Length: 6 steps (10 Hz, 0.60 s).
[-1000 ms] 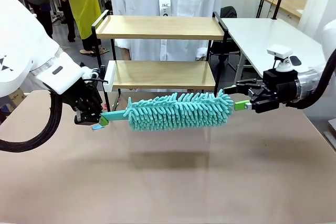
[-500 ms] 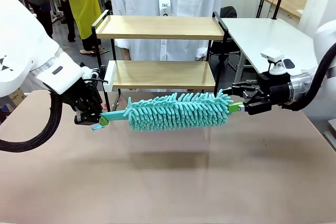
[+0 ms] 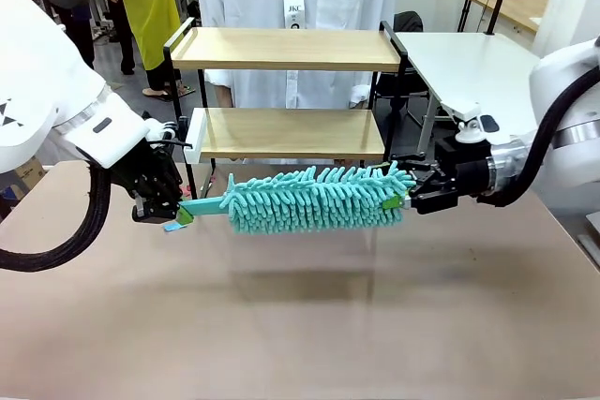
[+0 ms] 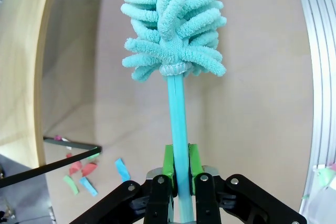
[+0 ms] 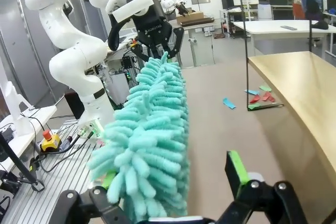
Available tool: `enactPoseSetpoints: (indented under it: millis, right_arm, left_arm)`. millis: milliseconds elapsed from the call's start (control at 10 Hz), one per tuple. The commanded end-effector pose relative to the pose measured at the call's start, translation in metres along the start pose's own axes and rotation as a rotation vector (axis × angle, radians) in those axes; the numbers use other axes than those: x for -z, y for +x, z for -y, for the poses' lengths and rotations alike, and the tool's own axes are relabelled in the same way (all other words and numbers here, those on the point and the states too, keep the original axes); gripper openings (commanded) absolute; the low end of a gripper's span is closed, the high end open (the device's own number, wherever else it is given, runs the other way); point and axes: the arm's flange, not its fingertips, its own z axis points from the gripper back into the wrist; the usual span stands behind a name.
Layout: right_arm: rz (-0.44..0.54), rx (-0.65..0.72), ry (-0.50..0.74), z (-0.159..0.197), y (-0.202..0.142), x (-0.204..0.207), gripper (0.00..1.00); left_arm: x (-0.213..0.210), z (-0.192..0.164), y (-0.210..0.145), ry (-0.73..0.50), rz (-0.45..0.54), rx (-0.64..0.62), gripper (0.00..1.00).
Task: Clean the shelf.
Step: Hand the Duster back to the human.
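We are mid-handover: our left end effector [image 3: 173,213] is clamped on the duster [image 3: 319,199] handle, holding it level above the surface [image 3: 300,325]. Our right end effector [image 3: 408,196] stands wide around the fluffy tip, not gripping. Next, we judge, comes closing there. The shelf [image 3: 286,91], two light boards in a black frame, stands at the far edge.
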Motion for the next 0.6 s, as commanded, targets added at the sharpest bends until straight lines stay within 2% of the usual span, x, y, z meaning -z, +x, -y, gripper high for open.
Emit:
enactPoseSetpoints:
  millis: [0,500]
  right_arm:
    - [0.025,-0.043,-0.023,0.005,-0.009,0.023,1.0]
    - [0.036,-0.048,-0.007,0.007,-0.016,0.037,1.0]
  left_arm:
    - [-0.002,0.0,0.0,0.001,-0.001,0.006,0.13]
    - [-0.002,0.0,0.0,0.001,-0.001,0.006,0.13]
